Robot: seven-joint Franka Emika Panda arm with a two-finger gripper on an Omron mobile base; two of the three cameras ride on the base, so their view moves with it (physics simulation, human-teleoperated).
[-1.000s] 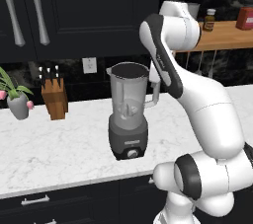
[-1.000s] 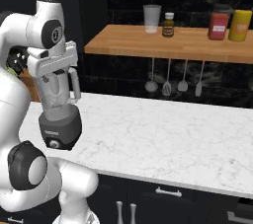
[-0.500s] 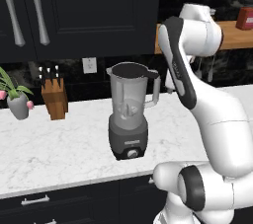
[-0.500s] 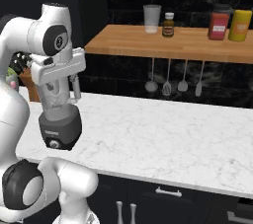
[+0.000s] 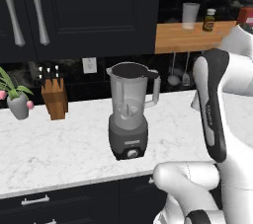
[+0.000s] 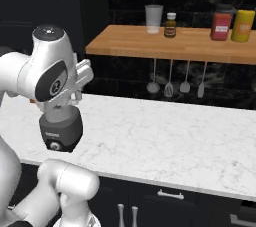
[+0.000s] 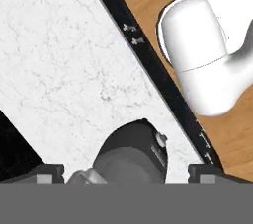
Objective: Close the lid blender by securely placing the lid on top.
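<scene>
As the arm swings off to the right, away from the jar it was leaning over a moment ago, the blender (image 5: 129, 114) is left standing clear in the left base view, upright on the marble counter (image 5: 59, 144) just in front of the wall socket. A dark disc sits across the mouth of the jar, level with the rim and spout. I take that to be the lid (image 5: 130, 70), already resting in place, though from here I cannot tell how firmly it is seated.

If that reading is right, the placing is done and the arm is backing out. What remains is only to check that the lid has not been tipped or dragged by the retreat, and it looks flat.

In the hand view the gripper (image 7: 127, 173) looks down on the blender (image 7: 131, 151) from well above. Its two dark fingertips (image 7: 49, 171) stand spread as wide as they go, one on either side of the view, with nothing between them and nothing touching them. It holds no object.
</scene>
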